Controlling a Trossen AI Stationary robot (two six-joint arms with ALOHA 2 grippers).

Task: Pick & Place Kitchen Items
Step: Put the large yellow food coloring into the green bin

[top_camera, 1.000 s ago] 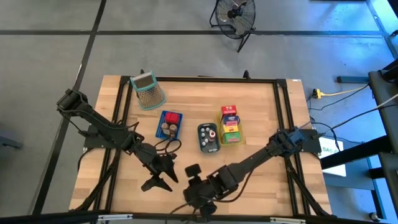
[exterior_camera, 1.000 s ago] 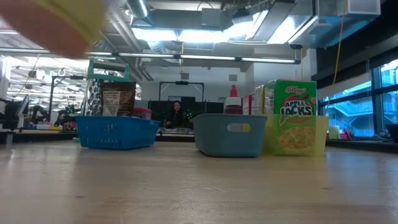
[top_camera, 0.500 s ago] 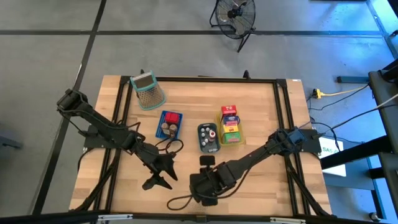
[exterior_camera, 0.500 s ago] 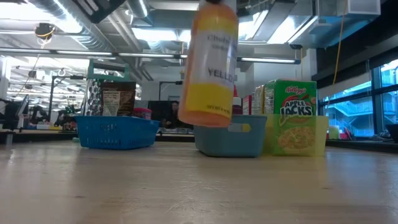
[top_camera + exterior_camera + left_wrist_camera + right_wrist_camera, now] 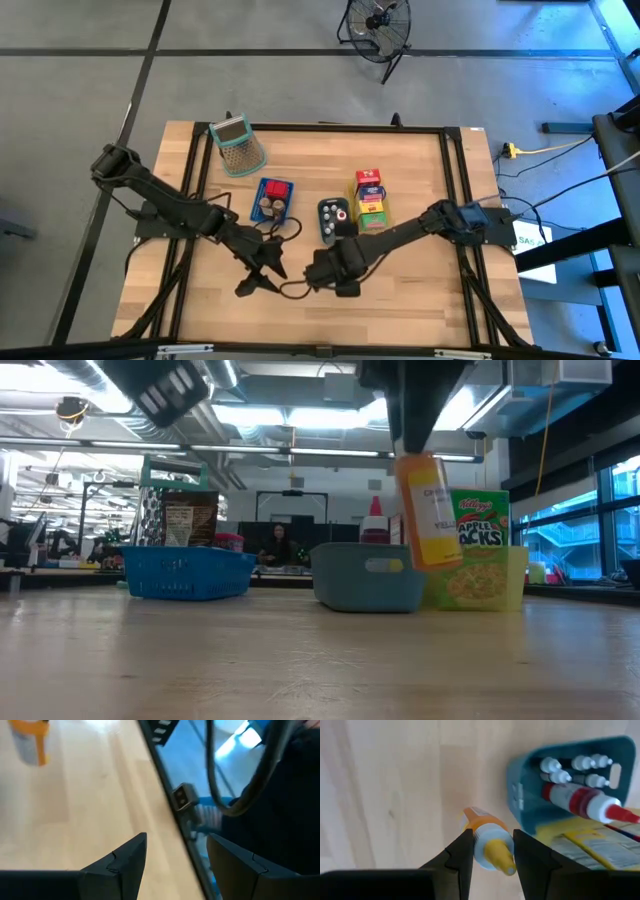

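Observation:
My right gripper [image 5: 326, 270] hangs over the table's middle, just on the near side of the grey-blue tray [image 5: 337, 222], and is shut on an orange and yellow squeeze bottle [image 5: 432, 510]. The tray holds small white-capped bottles and a red-capped bottle [image 5: 585, 802]. Cartons stand in the yellow tray [image 5: 371, 205], among them a green one [image 5: 480, 545]. My left gripper [image 5: 262, 276] is open above the bare wood to the left of the right gripper, with nothing between its fingers [image 5: 131, 857]. My right gripper pinches the bottle's upper end [image 5: 492, 845], just below the yellow nozzle, between its two fingers [image 5: 462, 847]. The fingers come from above, pointing down. The bottle hangs below them, clear of the table and slightly tilted, its base [image 5: 441, 560] downward.
A blue tray [image 5: 272, 198] with red and brown pieces stands left of the grey-blue one. A green-rimmed grater [image 5: 239, 146] sits at the far left. Bare wood lies along the near edge and at the right. Cables trail near both grippers.
My right gripper has carried the bottle from the near edge toward the far edge, up to the grey-blue tray, and has tipped over until its fingers point down. The bottle stays lifted clear and now hangs nearly upright.

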